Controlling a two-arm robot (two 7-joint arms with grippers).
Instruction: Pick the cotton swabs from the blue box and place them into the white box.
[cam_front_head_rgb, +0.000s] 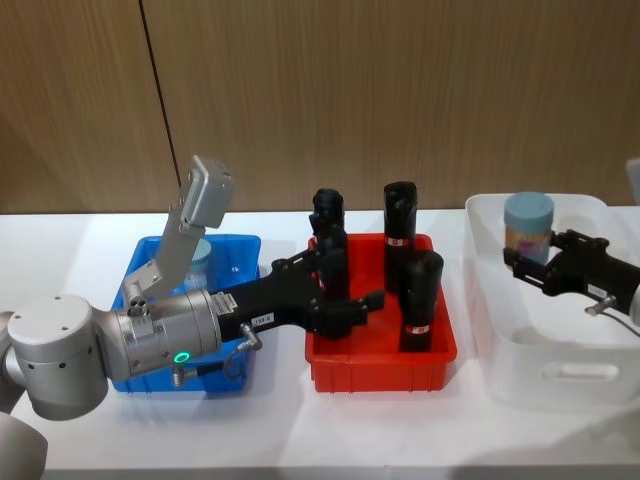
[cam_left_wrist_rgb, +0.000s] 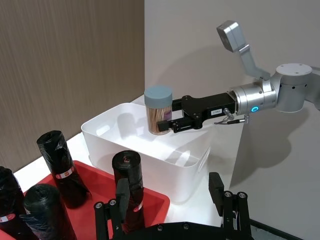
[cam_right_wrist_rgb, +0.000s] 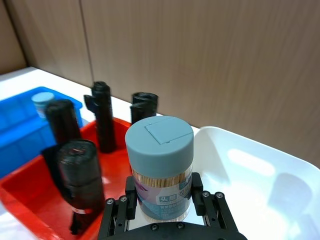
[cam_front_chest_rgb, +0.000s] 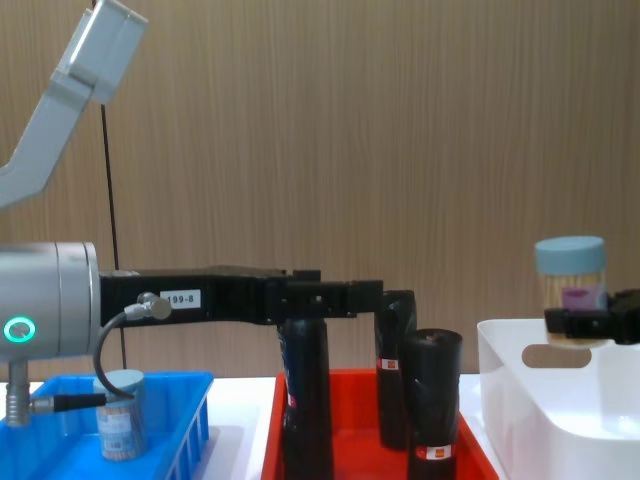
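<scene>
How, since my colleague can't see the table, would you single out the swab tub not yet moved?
Find the blue box on the robot's left, beside the red tray. The cotton swab tub stands upright inside it: short, clear, dusty-blue lid, unlike the tray's tall black rolls.

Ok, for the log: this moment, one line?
right gripper: holds blue-lidded clear swab tub over white plastic bin; left gripper: open over red tray

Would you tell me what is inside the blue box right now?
One swab tub stands in the blue box. The left arm covers its front part, so anything there is hidden.
</scene>
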